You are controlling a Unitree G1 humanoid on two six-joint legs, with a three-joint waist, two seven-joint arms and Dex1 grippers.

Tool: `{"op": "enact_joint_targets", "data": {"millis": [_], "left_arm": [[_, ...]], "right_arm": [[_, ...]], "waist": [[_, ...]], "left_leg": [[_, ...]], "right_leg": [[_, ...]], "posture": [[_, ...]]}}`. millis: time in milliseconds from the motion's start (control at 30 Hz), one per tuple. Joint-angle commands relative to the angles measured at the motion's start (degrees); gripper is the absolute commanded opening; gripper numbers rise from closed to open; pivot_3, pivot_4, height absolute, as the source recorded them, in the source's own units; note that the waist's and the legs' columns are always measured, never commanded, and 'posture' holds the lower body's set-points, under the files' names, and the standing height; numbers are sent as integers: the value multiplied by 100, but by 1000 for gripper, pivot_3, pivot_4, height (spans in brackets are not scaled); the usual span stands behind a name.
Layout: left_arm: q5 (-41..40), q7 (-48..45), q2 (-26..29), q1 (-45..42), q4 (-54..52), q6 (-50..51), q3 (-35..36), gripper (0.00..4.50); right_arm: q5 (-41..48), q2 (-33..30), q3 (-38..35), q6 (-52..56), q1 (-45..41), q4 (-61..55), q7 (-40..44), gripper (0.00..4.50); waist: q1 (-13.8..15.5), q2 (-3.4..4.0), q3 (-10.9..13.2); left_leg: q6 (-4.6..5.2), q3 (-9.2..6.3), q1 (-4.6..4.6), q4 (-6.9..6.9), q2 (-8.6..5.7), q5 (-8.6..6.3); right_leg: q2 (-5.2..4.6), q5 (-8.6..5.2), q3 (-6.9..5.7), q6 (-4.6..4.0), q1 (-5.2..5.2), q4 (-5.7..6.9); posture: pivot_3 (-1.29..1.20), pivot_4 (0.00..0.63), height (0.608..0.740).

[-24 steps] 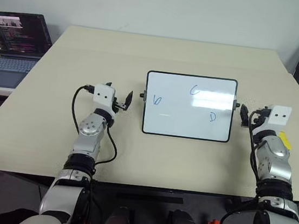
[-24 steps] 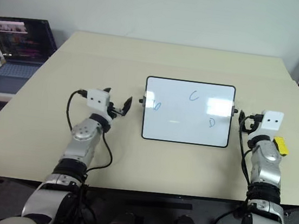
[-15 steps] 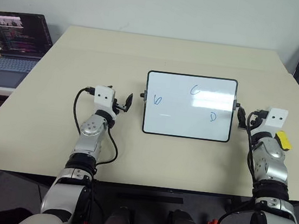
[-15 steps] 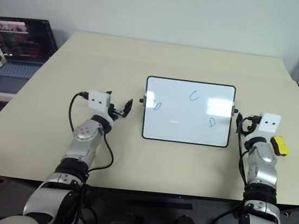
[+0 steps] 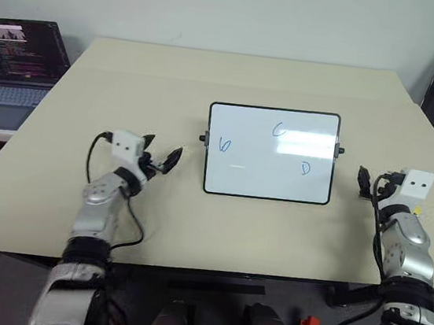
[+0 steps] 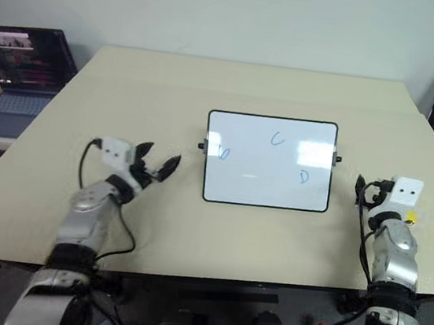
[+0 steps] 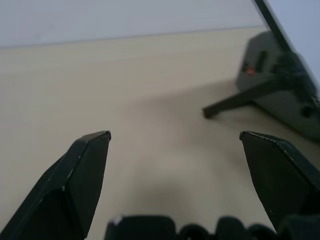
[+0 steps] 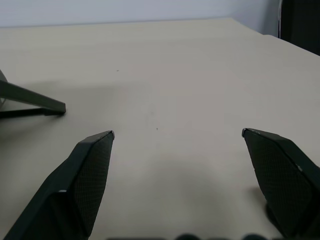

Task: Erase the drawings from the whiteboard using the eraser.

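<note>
Two tools, left [image 5: 159, 159] and right [image 5: 371, 181], both released and empty, flank the whiteboard [image 5: 270, 152] bearing three blue drawings [image 5: 280, 129] on the tabletop [image 5: 217, 226].

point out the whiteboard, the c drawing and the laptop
whiteboard [image 5: 258, 179]: left eye view, blank white area near its lower edge
C drawing [image 5: 280, 129]: left eye view, on the blue stroke, upper middle of the board
laptop [image 5: 21, 50]: left eye view, on its lit screen

The whiteboard [image 5: 270, 153] stands mid-table [image 5: 218, 218]. The left gripper [image 5: 159, 159] is at its nine o'clock, the right gripper [image 5: 370, 184] at its three. A laptop [image 5: 13, 66] lies off the table at ten o'clock.
</note>
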Motion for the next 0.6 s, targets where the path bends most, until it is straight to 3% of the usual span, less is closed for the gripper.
{"op": "enact_joint_targets", "data": {"millis": [33,133,200,433,600], "left_arm": [[-1308,-1321,654,438,-1790,1537,-123,4500],[-1924,-1967,1106,680,-2611,2452,-353,4500],[-2011,-2127,1103,478,-2838,2753,-659,4500],[-1376,-2319,26,-760,-2055,2609,-1802,4500],[-786,-2655,-728,-1383,-1089,1945,-2316,4500]], "right_arm": [[173,-387,-96,300,139,-581,394,4480],[308,-548,-100,692,373,-1030,572,4480],[411,-685,-160,925,473,-1232,700,4480],[608,-1094,-534,1486,875,-1669,858,4480],[518,-1702,-736,1646,895,-948,1174,4480]], "waist": [[5,0,0],[27,7,-4],[59,7,-4],[152,7,-5],[126,10,-6]], "left_leg": [[0,-1,2,1,0,0],[0,-2,7,2,2,0],[1,-5,7,3,2,0],[9,-1,6,17,-1,6],[9,6,6,9,-1,6]], "right_leg": [[0,0,0,0,2,-1],[1,-4,-2,-4,8,-3],[2,-7,-8,-8,10,-3],[4,-4,-6,-2,18,-7],[5,-6,-2,-7,14,-11]], "posture": [[0,150,740],[0,150,740],[0,150,740],[0,150,740],[0,150,740]]}}
